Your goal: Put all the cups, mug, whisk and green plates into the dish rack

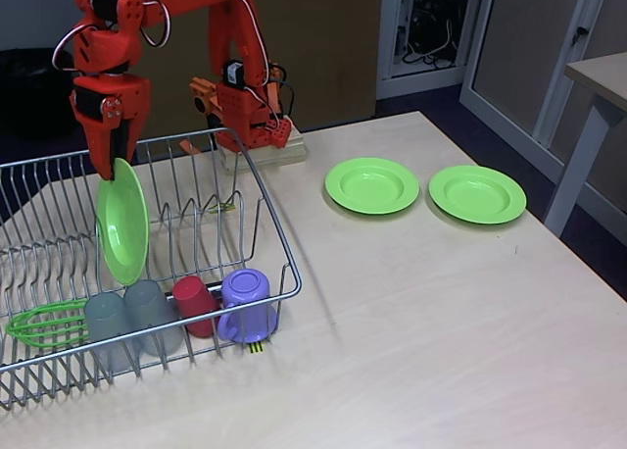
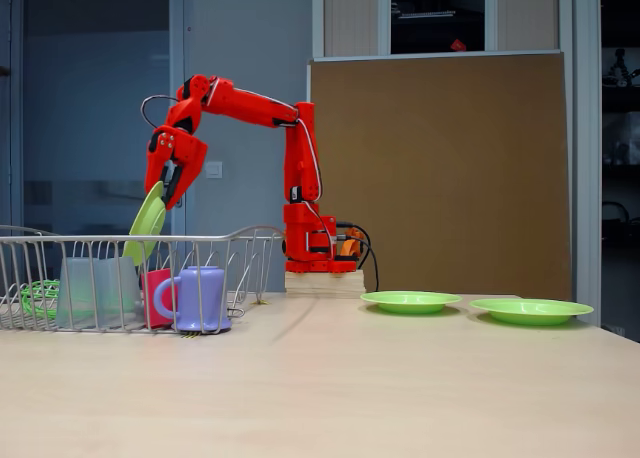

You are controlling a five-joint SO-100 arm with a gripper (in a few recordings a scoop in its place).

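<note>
My red gripper (image 1: 113, 167) (image 2: 163, 190) hangs over the silver dish rack (image 1: 277, 235) (image 2: 255, 234), shut on the top rim of a green plate (image 1: 122, 222) (image 2: 148, 220) held on edge among the prongs. Along the rack's front edge stand two frosted grey cups (image 1: 106, 322) (image 1: 149, 307) (image 2: 92, 288), a red cup (image 1: 194, 302) (image 2: 157, 296) and the lilac mug (image 1: 246, 304) (image 2: 197, 298), all upside down. The green whisk (image 1: 44, 324) (image 2: 38, 296) lies at the rack's left end. Two more green plates (image 1: 372, 185) (image 1: 477, 194) (image 2: 411, 300) (image 2: 531, 309) lie flat on the table to the right.
The arm's base (image 1: 257, 125) (image 2: 312, 243) stands on a wooden block behind the rack. A brown board (image 2: 440, 168) rises behind the table. A grey table leg (image 1: 578, 165) stands at the far right. Bare tabletop (image 1: 421, 322) spreads before the plates.
</note>
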